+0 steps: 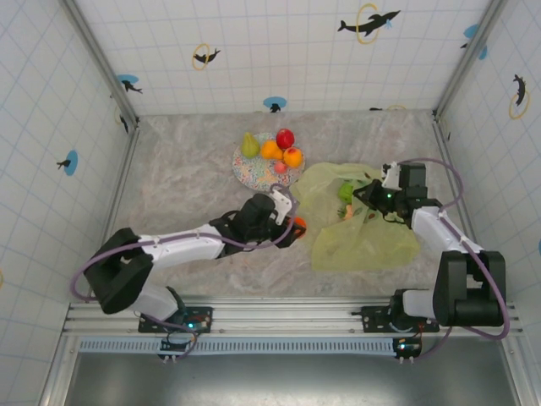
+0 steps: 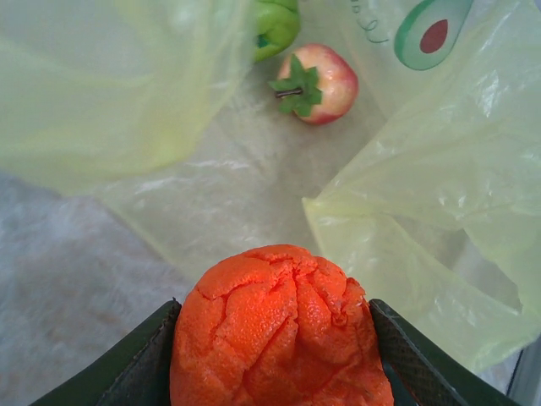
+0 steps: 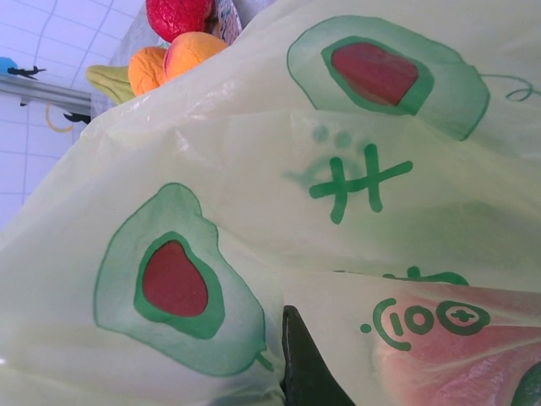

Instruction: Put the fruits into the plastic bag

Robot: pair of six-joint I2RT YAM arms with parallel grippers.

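My left gripper [image 1: 293, 227] is shut on an orange [image 2: 283, 330], just left of the mouth of the plastic bag [image 1: 363, 228]. Inside the bag lie a green apple [image 2: 275, 25] and a round red-and-yellow fruit [image 2: 317, 83]. My right gripper [image 1: 369, 203] is shut on the bag's upper edge and holds the mouth up. Printed plastic drapes over its dark finger [image 3: 306, 364]. On the patterned plate [image 1: 249, 176] sit a pear [image 1: 249, 145], a red apple [image 1: 285, 138], two oranges [image 1: 270, 150] and a small pink fruit [image 1: 280, 167].
The plate stands behind the left gripper, close to the bag's far left corner. Tiled walls close in the table on three sides. Bare marbled tabletop [image 1: 177, 178] lies to the left of the plate and in front of the bag.
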